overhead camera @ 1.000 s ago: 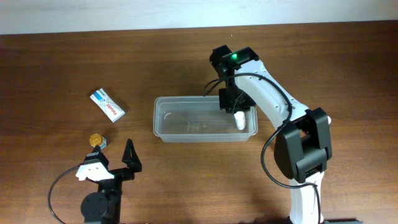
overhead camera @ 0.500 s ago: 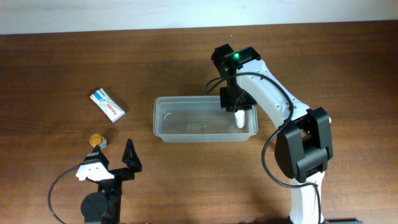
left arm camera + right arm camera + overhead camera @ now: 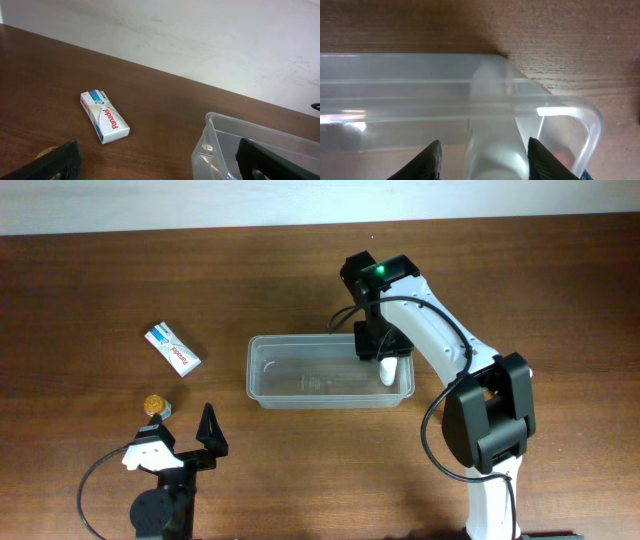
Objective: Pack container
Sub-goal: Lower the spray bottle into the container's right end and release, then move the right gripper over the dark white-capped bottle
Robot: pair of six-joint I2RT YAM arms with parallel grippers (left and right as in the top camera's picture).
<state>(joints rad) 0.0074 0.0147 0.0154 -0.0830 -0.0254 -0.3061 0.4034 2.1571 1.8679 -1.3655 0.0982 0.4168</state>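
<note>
One at a time, going over the arms at the brown wooden worktop [image 3: 90, 270].

Finding the container [image 3: 320, 401] sitting rim up near the middle of the worktop, lengthwise left to right in the overhead view.

Tracing the right arm [image 3: 440, 340] from its base at the near right edge, stretching away past the container's right end, folding beyond the far rim and dropping its wrist down into that right end. Placing the right pincer [image 3: 484, 146] inside the container, pointing down, hard by the rounded right-hand corner. Recording that pincer as released: straddling a small white bottle [image 3: 385, 373] rather than clamping it. Seeing, in the wrist view, a clear gap between one finger [image 3: 427, 160] and the bottle, and the opposite finger just beside the bottle. Unable to confirm contact on that side. Locating the bottle within the container at its right end, close to the end wall. Not managing to tell upright from lying.

Tracing the left arm [image 3: 160, 500], drawn back low at the near left edge, well apart from the container, with the wrist camera looking across the worktop towards the pale far wall. Recording the left pincer [image 3: 157, 152] as spread wide and grasping nothing.

Logging a white Panadol box [image 3: 172, 348] lying flat to the left of the container, well apart from it. Logging also a small gold-capped bottle [image 3: 154, 404] near the left pincer, on its far side.
</note>
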